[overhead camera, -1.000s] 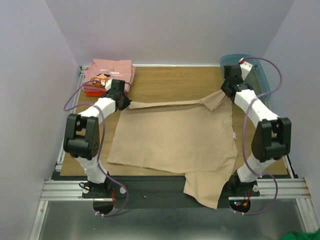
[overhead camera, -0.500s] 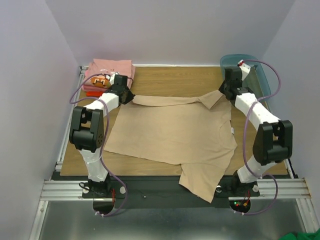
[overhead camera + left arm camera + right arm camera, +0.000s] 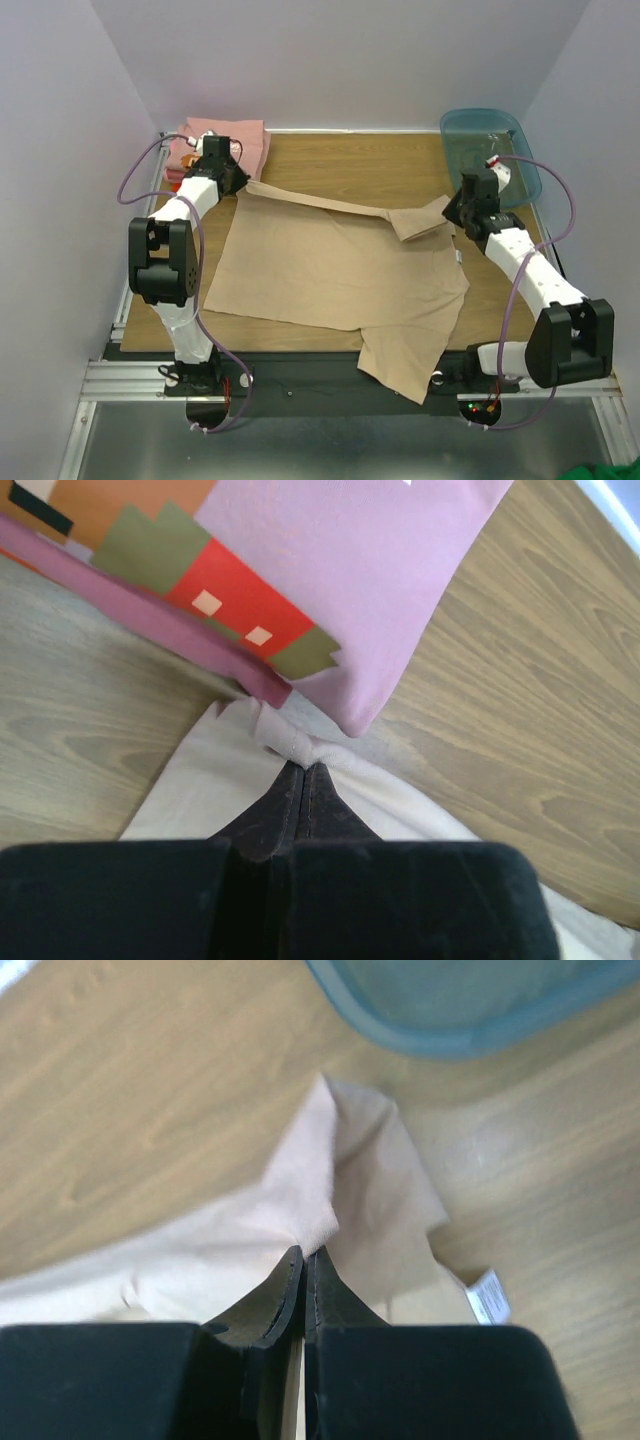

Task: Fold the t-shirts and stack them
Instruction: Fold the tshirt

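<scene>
The tan t-shirt (image 3: 340, 270) lies spread over the middle of the table, one sleeve hanging off the near edge. My left gripper (image 3: 232, 181) is shut on its far left corner (image 3: 285, 742), right beside the folded pink t-shirt (image 3: 245, 140) that lies on the stack at the far left corner (image 3: 380, 590). My right gripper (image 3: 455, 212) is shut on the shirt's far right corner (image 3: 330, 1200), with a fold of cloth doubled back there. A red-orange edge (image 3: 178, 186) shows under the pink shirt.
The teal plastic bin (image 3: 490, 140) stands at the far right corner, just behind my right gripper; its rim shows in the right wrist view (image 3: 440, 1030). A white care label (image 3: 488, 1297) lies by the shirt's right edge. Purple cables loop off both arms.
My left gripper has moved back and left toward the pink stack, pulling the shirt's far edge. My right gripper has moved nearer, away from the bin. The shirt's far edge now slants.
</scene>
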You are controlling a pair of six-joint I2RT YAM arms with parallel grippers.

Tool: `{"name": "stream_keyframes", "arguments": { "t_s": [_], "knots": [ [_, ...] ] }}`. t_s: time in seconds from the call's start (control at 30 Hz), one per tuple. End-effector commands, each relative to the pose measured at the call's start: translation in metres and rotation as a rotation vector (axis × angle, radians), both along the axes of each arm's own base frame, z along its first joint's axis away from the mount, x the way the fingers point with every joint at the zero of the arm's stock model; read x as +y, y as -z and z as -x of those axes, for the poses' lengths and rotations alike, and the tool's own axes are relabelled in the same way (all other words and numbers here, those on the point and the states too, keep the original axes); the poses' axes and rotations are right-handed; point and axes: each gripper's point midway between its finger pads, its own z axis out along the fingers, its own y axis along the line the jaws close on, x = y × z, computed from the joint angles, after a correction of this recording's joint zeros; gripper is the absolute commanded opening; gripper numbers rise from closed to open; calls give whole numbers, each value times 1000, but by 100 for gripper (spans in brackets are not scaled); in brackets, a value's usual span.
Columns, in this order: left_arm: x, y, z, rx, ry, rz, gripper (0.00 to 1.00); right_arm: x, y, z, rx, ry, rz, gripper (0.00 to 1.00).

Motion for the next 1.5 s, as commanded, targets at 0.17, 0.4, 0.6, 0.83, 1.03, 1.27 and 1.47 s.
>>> {"name": "stream_keyframes", "arguments": {
  "t_s": [0.17,0.4,0.6,0.83,1.03,1.27,1.47],
  "knots": [
    [1,-12,-1,-16,30,-7,0,12,26,40,72,-34,-91,0],
    [7,1,12,27,7,-25,0,22,37,75,106,-72,-160,0],
    [13,13,25,64,-20,-37,0,23,50,98,156,-70,-179,1],
    [18,34,43,123,-40,-47,5,31,74,124,216,-101,-228,7],
    [35,28,64,142,-118,-96,69,36,74,138,249,-160,-223,63],
    [39,-24,75,48,-142,-95,94,18,36,115,152,-86,-146,100],
    [-12,-53,63,-55,6,-42,94,33,11,64,84,-137,-177,100]
  ]
}}
